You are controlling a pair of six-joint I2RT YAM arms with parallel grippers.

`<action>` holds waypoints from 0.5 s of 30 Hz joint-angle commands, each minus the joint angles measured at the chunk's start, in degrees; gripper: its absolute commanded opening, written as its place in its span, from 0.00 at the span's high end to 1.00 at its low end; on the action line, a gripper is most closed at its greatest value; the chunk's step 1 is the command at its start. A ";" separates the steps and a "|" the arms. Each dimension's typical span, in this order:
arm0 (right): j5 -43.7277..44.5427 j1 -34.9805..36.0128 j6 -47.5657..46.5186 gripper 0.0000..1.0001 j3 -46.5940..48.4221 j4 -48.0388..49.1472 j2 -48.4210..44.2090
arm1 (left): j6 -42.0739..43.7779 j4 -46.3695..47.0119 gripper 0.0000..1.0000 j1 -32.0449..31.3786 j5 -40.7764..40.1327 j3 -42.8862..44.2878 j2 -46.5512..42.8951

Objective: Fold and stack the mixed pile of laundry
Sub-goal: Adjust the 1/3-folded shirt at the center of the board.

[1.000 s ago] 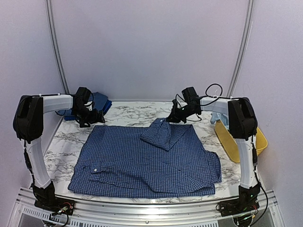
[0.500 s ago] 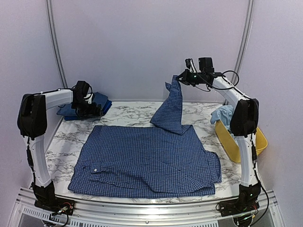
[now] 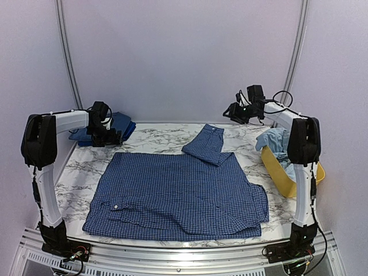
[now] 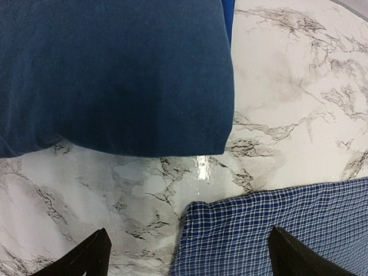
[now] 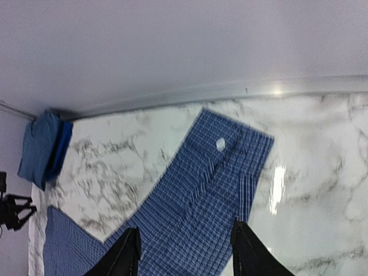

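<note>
The navy small-check shirt (image 3: pixel 178 192) lies spread flat across the marble table. Its right sleeve (image 3: pixel 206 144) lies loose, cuff pointing toward the back edge. My right gripper (image 3: pixel 233 111) hangs open in the air above and right of that cuff, holding nothing. Seen from the right wrist, the cuff and its white button (image 5: pixel 220 144) lie well below the right gripper (image 5: pixel 187 256). My left gripper (image 3: pixel 112 138) stands open low over the shirt's back-left corner (image 4: pixel 276 230), beside a folded dark-blue piece (image 4: pixel 115 75); nothing is between its fingertips (image 4: pixel 86 259).
The folded dark-blue stack (image 3: pixel 118 122) sits at the back-left corner of the table. A yellow tub (image 3: pixel 287 175) stands at the right edge with a light-blue garment (image 3: pixel 273 138) draped over its rim. Bare marble (image 3: pixel 161 135) shows along the back.
My right gripper raised the sleeve high, then opened; the sleeve dropped flat with its cuff toward the back, and the gripper drew off to the right. The left arm barely moved.
</note>
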 commanded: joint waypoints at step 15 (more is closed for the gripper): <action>-3.40 9.40 0.64 0.57 -29.14 -5.63 -11.77 | -1.81 -1.74 0.01 0.09 -0.25 -1.59 -1.11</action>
